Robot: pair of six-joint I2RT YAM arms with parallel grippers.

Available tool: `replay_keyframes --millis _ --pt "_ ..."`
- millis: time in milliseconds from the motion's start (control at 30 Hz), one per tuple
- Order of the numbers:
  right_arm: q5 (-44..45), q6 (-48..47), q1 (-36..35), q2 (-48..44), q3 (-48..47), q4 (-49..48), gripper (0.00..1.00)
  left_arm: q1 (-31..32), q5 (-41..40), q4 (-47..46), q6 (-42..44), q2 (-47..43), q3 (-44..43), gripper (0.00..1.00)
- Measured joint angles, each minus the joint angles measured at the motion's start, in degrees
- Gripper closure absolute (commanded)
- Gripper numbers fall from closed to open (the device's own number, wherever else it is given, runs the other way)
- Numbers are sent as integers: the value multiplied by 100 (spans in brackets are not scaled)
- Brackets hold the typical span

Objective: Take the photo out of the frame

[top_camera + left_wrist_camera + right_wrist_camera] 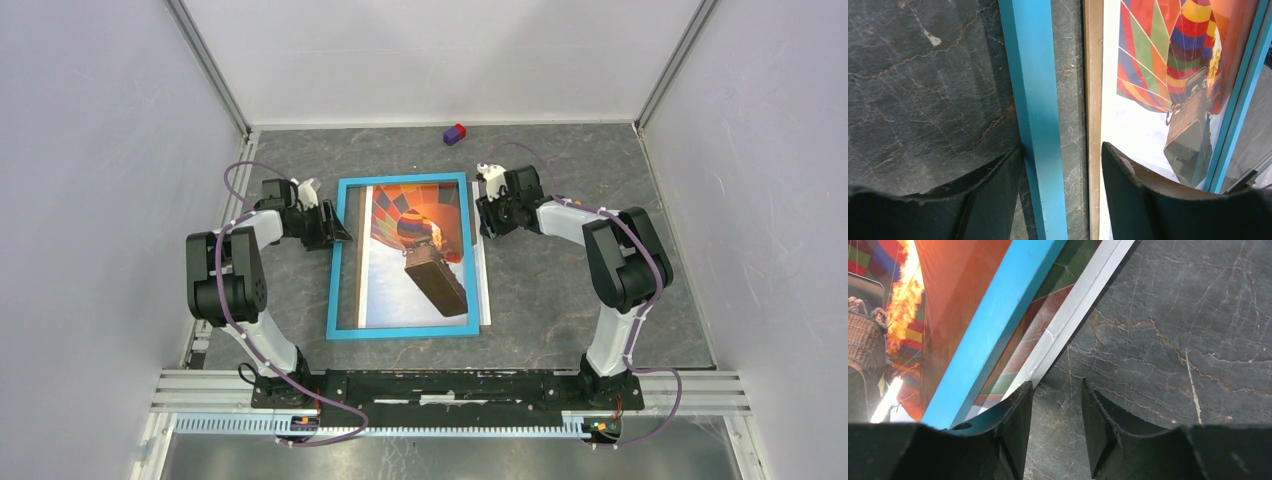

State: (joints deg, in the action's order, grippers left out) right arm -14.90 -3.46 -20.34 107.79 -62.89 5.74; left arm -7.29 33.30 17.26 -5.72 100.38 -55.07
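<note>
The photo [400, 290] is seen poking past the right side of the frame [400, 331] (pull-out step), the left gripper [1063, 150] spread over its left side, the right gripper [1057, 390] parted and empty; the photo's edge should be pinched next.

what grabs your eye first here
The vivid hot-air balloon photo lies central on the dark table, its right edge poking past the blue frame shifted left over it. The left pincer straddles the frame's left rail; the right pincer stands open at the photo's right edge. A small purple-red block sits alone at the back.
</note>
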Motion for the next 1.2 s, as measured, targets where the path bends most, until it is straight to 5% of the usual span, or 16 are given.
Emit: replay_keyframes --millis 300,467,767,1200 --pt "-15 -48 -98 70 -81 -50 37 68 -33 -72 0 13 -7 35" --pt "-83 -79 -120 101 -151 -28 22 68 -68 -74 2 22 -11 37" --pt "-7 -146 -127 138 -243 76 23 70 -212 -79 -2 22 -17 39" --pt "-304 -175 57 142 -258 146 38 61 -286 -76 -7 7 -17 39"
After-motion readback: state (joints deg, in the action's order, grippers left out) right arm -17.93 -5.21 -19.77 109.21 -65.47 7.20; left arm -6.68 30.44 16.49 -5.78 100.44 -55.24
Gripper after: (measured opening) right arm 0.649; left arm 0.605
